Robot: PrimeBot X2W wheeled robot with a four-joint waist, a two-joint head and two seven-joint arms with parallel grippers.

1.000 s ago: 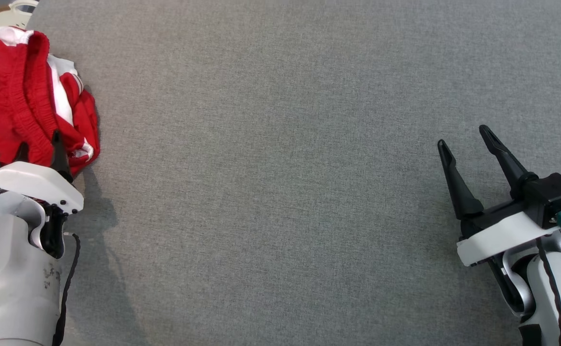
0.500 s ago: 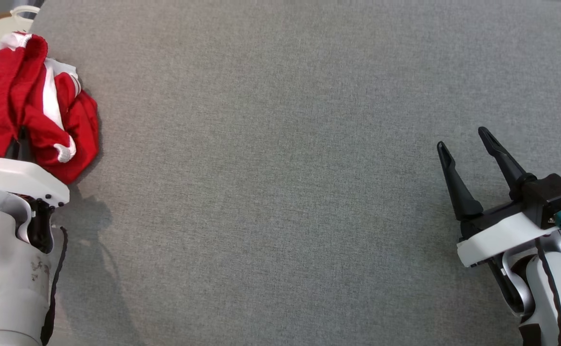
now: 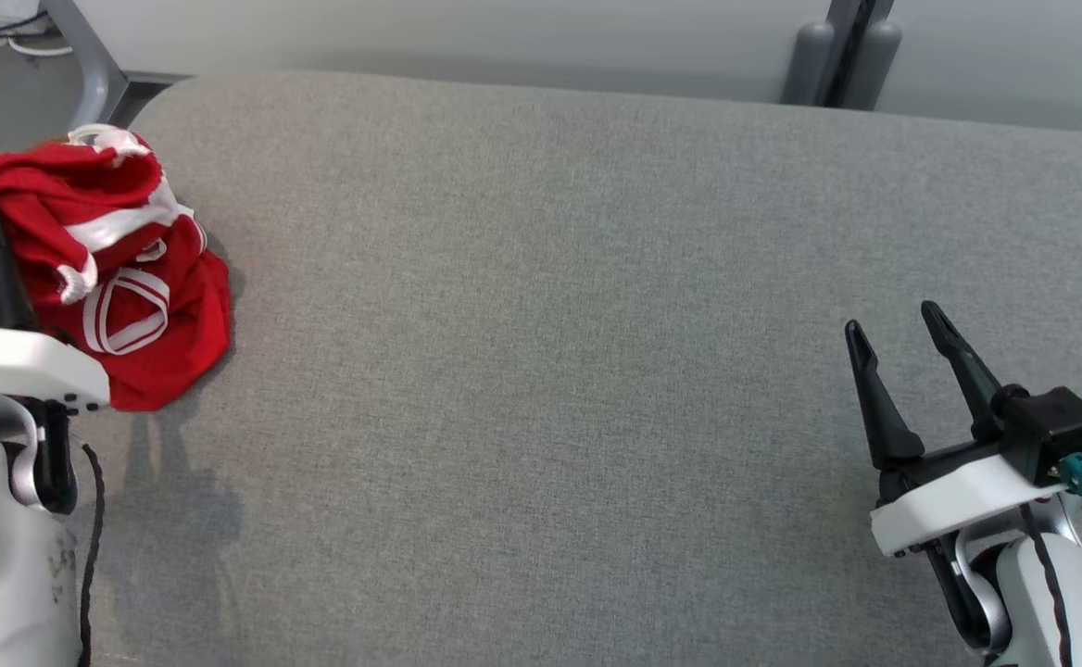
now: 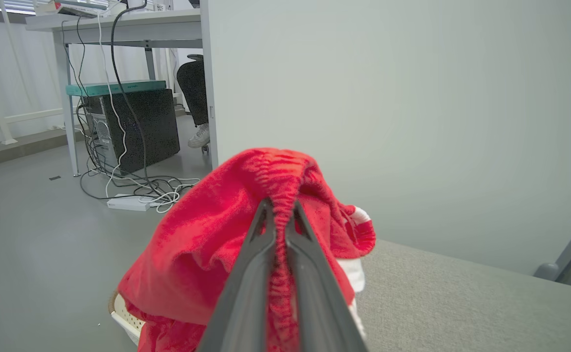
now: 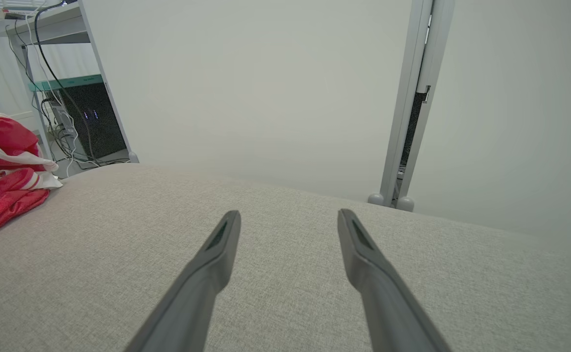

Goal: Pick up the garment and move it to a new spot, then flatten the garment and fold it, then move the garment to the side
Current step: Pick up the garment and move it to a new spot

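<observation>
The head camera looks down on the grey table (image 3: 541,324) from above. Both wrist cameras sit low, facing a pale wall (image 5: 246,83); all three share the red garment (image 3: 161,361)

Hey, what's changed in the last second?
The left gripper shut on the garment, bunching it and pulling it up. The head camera tilted up too. The right gripper stayed open over the table.
</observation>
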